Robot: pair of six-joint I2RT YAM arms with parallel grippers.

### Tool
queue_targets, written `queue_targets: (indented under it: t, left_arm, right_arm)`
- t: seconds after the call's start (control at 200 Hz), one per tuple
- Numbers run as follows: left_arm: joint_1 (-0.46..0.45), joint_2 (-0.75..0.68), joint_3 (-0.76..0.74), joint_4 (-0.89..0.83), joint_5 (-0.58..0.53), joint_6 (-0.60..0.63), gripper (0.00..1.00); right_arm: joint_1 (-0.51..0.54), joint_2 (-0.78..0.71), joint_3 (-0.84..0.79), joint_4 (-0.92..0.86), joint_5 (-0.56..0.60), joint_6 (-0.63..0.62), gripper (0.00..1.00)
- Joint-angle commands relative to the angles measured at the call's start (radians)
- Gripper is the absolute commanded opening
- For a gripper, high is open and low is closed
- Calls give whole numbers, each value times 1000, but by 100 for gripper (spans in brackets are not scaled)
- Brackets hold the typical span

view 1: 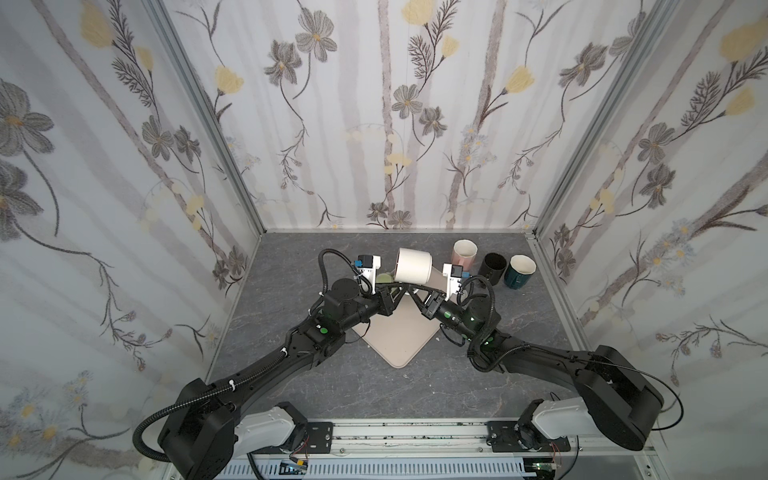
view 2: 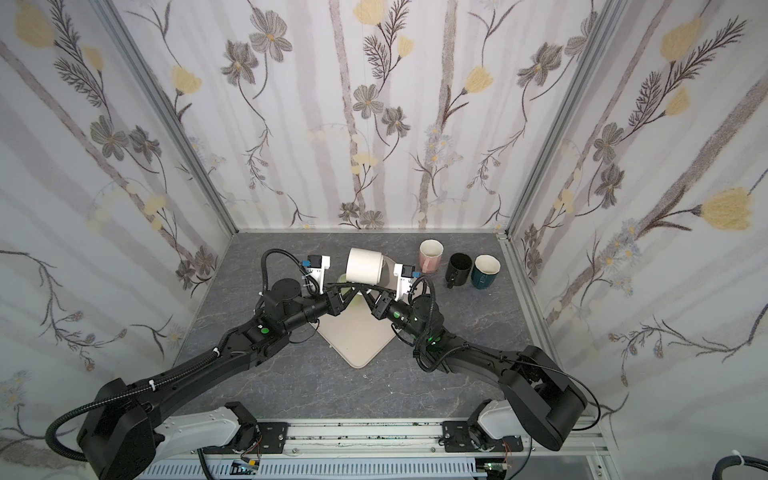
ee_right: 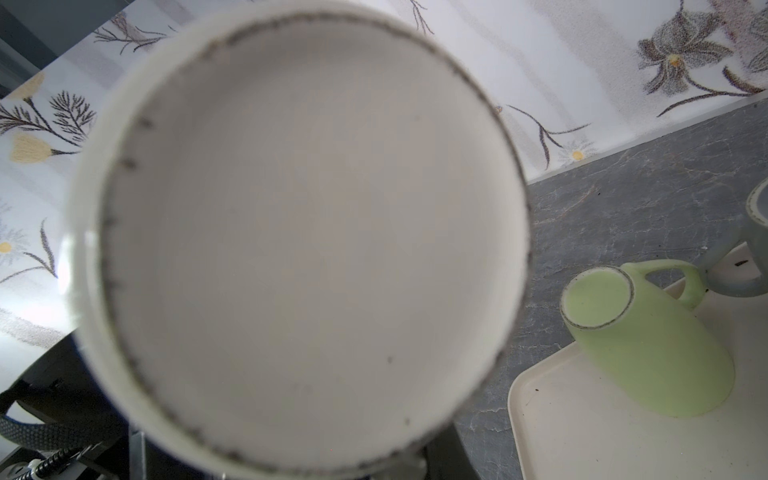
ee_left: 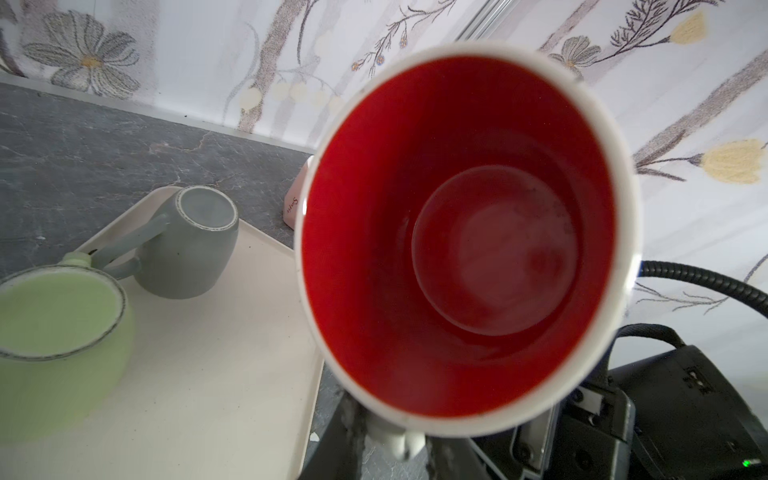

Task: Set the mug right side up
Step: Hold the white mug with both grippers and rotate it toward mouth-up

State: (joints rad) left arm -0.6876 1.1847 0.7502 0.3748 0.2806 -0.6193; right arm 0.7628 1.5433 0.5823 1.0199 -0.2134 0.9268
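Note:
A white mug (view 1: 413, 266) (view 2: 365, 266) with a red inside hangs on its side above the tray's far corner in both top views. The left wrist view looks into its red mouth (ee_left: 465, 249); the right wrist view is filled by its pale base (ee_right: 307, 232). Under the mug, my left gripper (view 1: 394, 287) (ee_left: 395, 451) is shut on the white handle (ee_left: 397, 440), a dark finger (ee_left: 343, 440) on each side of it. My right gripper (view 1: 415, 289) (ee_right: 409, 469) comes in from the other side, shut on the same mug at its lower edge.
A beige tray (view 1: 399, 336) (ee_left: 216, 374) carries a green mug (ee_left: 62, 345) (ee_right: 648, 353) and a grey mug (ee_left: 191, 245), both bottom up. A pink mug (view 1: 464, 255), a black mug (view 1: 492, 266) and a teal mug (view 1: 519, 270) stand upright at the back right.

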Motion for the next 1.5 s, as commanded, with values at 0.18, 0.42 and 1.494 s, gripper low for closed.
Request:
queue_targets:
  t: [0.18, 0.42, 1.494]
  left_arm:
    - [-1, -3, 24, 16, 54, 52, 37]
    - [23, 2, 13, 24, 20, 46, 42]
    - [37, -38, 18, -60, -112, 30, 0]
  right_arm:
    - [18, 28, 28, 51, -251, -13, 0]
    - [19, 33, 18, 83, -262, 4, 0]
    - [20, 8, -30, 62, -245, -29, 0]
